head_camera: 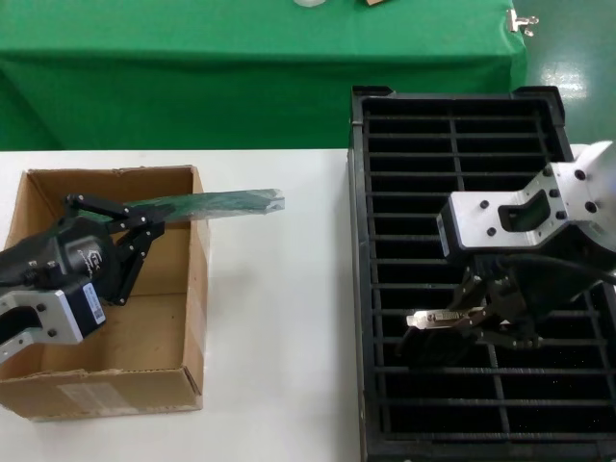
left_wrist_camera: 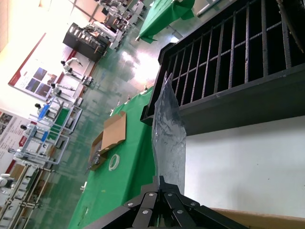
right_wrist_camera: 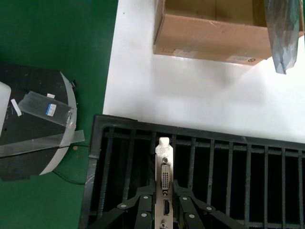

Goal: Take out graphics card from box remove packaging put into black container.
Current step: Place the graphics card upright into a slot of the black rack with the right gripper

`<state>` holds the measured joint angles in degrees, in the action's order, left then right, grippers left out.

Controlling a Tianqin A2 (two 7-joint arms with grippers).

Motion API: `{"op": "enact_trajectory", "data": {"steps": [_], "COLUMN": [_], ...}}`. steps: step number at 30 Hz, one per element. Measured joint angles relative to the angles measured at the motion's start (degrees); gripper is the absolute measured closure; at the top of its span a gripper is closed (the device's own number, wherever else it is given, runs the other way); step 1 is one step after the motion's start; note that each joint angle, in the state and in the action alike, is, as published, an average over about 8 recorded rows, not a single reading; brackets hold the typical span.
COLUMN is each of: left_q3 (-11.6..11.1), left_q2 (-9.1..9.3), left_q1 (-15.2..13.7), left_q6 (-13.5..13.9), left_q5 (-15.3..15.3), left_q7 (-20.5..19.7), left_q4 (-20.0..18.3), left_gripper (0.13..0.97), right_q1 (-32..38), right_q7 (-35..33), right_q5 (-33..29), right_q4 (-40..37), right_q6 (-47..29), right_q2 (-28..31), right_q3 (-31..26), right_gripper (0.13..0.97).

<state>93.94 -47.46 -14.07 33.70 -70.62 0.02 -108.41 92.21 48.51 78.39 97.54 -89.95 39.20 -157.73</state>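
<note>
My right claw (head_camera: 472, 322) pinches the graphics card (right_wrist_camera: 164, 186) by its metal bracket, edge-down over a slot of the black tray (head_camera: 361, 289), ready for seating. Farther off, my left claw (head_camera: 144, 229) grips the empty bag (head_camera: 226, 202) above the cardboard box (head_camera: 106, 390), keeping it clear.

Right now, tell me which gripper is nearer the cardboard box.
Left. The left gripper hangs over the box, holding the plastic bag; the right gripper is over the black tray, holding the graphics card.
</note>
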Motion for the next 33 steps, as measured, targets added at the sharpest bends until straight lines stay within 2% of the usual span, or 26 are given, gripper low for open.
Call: {"op": "enact_trajectory", "data": {"steps": [14, 33], "left_q3": [0.0, 0.0], "left_q2": [0.00, 0.00], "left_q1": [0.0, 0.0], "left_q6": [0.0, 0.0], "left_q5": [0.0, 0.0], "left_q7": [0.0, 0.0], "left_q4": [0.0, 0.0], "left_gripper": [0.958, 0.958], "right_q1": [-1.3, -2.5], "right_q7": [0.5, -1.8], "right_q5": [-0.8, -3.8], "right_q4": [0.3, -3.7], "right_q6": [0.0, 0.0], "right_q2": [1.1, -1.2], "right_q3": [0.0, 0.0], "right_gripper": [0.905, 0.905]}}
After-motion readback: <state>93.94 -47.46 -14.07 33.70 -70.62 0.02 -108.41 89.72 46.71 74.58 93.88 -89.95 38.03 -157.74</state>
